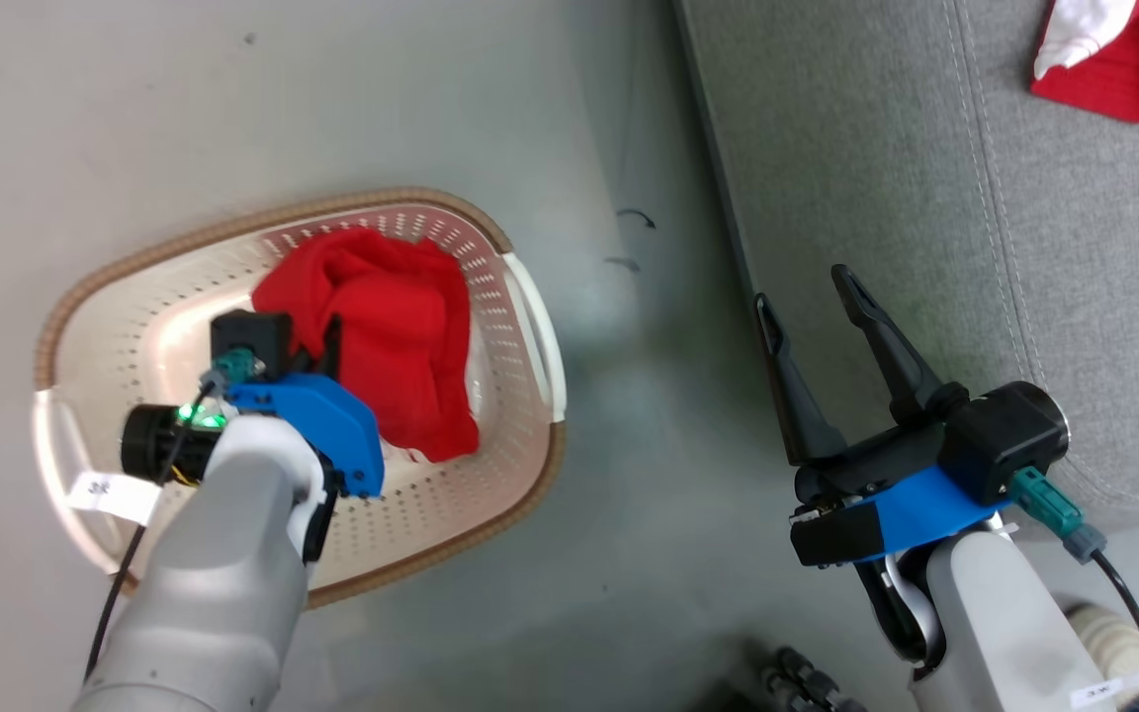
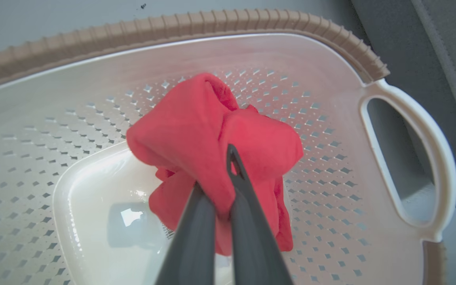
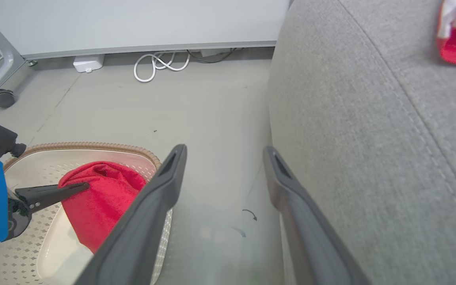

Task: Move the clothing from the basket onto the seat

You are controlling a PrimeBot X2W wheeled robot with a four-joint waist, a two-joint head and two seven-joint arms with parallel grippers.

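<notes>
**Now: left gripper (image 2: 218, 178) busy in the basket (image 1: 263, 222)**

Its fingers are closed on a bunched red garment (image 1: 401, 336) inside the basket. The right gripper (image 1: 804, 289) hangs spread and empty by the seat (image 1: 876, 198), where a second red garment (image 1: 1123, 69) lies.

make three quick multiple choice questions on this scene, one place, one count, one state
1. Where does the white-banded red garment lie? A on the floor B on the grey sofa C on a shelf
2. How many garments are inside the laundry basket? A three B two C one
3. What state is the left gripper in? A wide open B resting on the floor C shut on the red garment
B, it lies on the seat cushion; C, a single red garment is inside; C, its fingers pinch the fabric.
</notes>
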